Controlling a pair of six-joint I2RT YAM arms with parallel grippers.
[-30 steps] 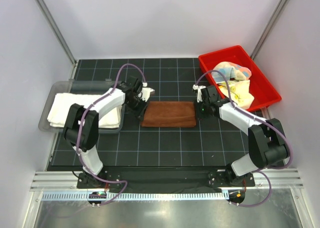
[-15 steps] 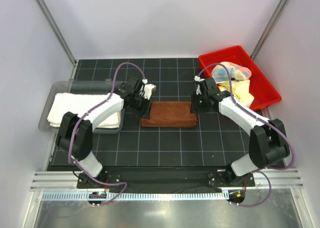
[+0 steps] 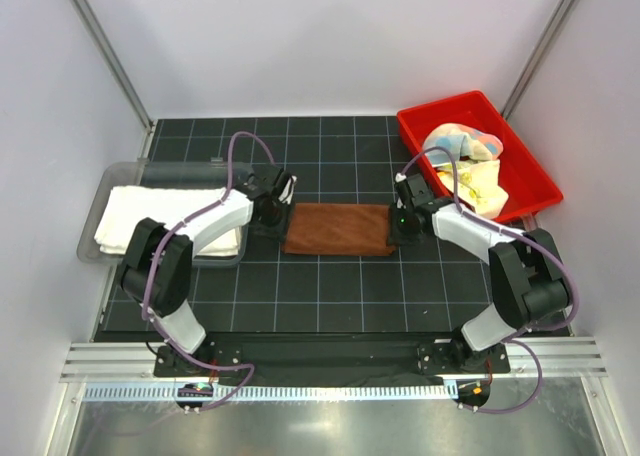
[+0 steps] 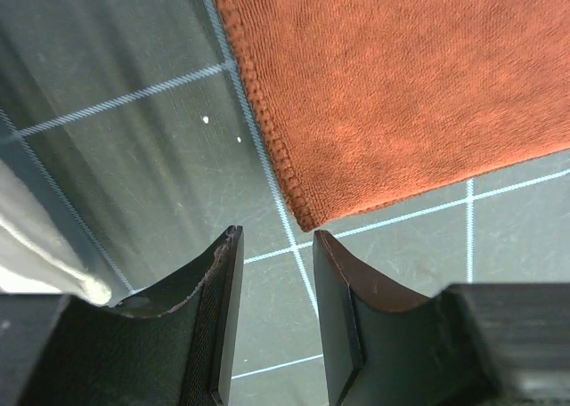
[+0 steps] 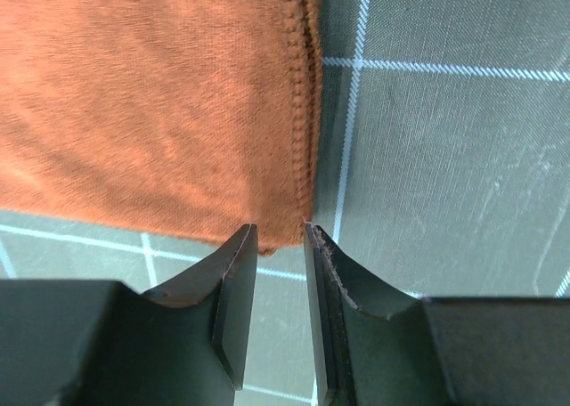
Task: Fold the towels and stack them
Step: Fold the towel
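Observation:
A brown towel (image 3: 338, 229) lies folded flat in a rectangle at the middle of the black grid mat. My left gripper (image 3: 272, 211) is low at its left end. In the left wrist view the gripper (image 4: 276, 241) is open with nothing between its fingers, and the towel's corner (image 4: 401, 85) lies just ahead of the tips. My right gripper (image 3: 403, 219) is at the right end. In the right wrist view this gripper (image 5: 280, 232) is open by a narrow gap, with the towel's stitched corner (image 5: 160, 103) right at its tips. A cream-white towel (image 3: 150, 221) lies folded in the tray.
The clear tray (image 3: 120, 171) stands at the left edge of the mat, close beside my left arm. A red bin (image 3: 440, 111) at the back right holds a pastel towel (image 3: 465, 141) and a yellow towel (image 3: 480, 186). White walls close in the mat.
Both grippers have opened and stayed at the towel's two ends. The brown towel now lies flat and free.

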